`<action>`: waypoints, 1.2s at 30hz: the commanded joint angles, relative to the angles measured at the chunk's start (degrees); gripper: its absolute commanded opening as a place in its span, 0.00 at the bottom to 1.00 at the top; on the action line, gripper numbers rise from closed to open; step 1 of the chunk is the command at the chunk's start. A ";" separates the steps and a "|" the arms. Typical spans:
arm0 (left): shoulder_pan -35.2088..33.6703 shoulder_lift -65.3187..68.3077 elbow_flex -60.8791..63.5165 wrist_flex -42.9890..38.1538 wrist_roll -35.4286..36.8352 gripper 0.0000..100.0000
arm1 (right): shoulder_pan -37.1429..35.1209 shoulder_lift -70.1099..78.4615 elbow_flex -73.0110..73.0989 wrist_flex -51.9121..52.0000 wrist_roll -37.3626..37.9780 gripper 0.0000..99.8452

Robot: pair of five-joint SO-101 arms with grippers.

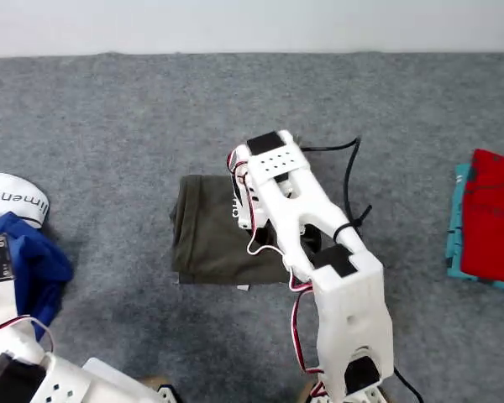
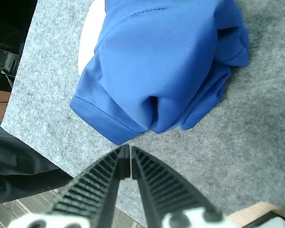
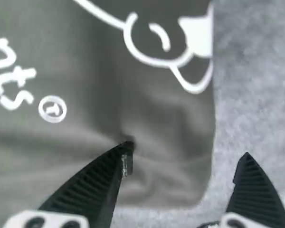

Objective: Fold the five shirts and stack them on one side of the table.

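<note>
Beneath the spread right claw [image 3: 186, 152] we find the olive shirt [image 3: 85, 85], one finger [image 3: 104, 175] on the cloth and one past its edge, likely to take the hem, while the left claw [image 2: 130, 151], pressed together, hangs empty beside the blue shirt [image 2: 166, 61].

**Grey worktop with shirts in three places**

A grey, felt-like worktop [image 1: 109, 126] stretches across the whole scene. Near its middle lies a dark olive shirt [image 1: 206, 231], folded into a rough rectangle with white print on it. At the left side, close to the worktop's edge, a crumpled blue shirt [image 1: 38, 260] sits in a heap, touching a white shirt [image 1: 13, 197] just beyond it. At the right edge, well apart from the others, a teal shirt [image 1: 456, 235] lies flat with a folded red shirt [image 1: 496, 210] resting on top.
</note>
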 commanded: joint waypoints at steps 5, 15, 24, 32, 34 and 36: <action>0.00 -0.09 -0.13 -1.41 0.00 0.02 | 1.19 8.04 -0.53 -3.38 1.49 0.20; 0.00 -0.09 -0.13 -1.41 0.00 0.02 | 7.69 11.56 -0.88 -0.13 9.41 0.01; 0.00 -0.18 -0.13 -1.41 0.00 0.02 | 14.55 -0.84 -0.79 2.59 26.55 0.01; 0.00 -0.18 -0.13 -1.41 0.00 0.02 | 27.21 -8.22 -0.79 -8.57 67.08 0.01; 0.00 -0.18 -0.13 -1.41 0.00 0.02 | 29.41 -8.22 -0.79 -11.91 75.25 0.01; 0.00 -0.18 -0.13 -1.41 0.00 0.02 | 31.78 -8.48 -0.79 -16.40 81.85 0.01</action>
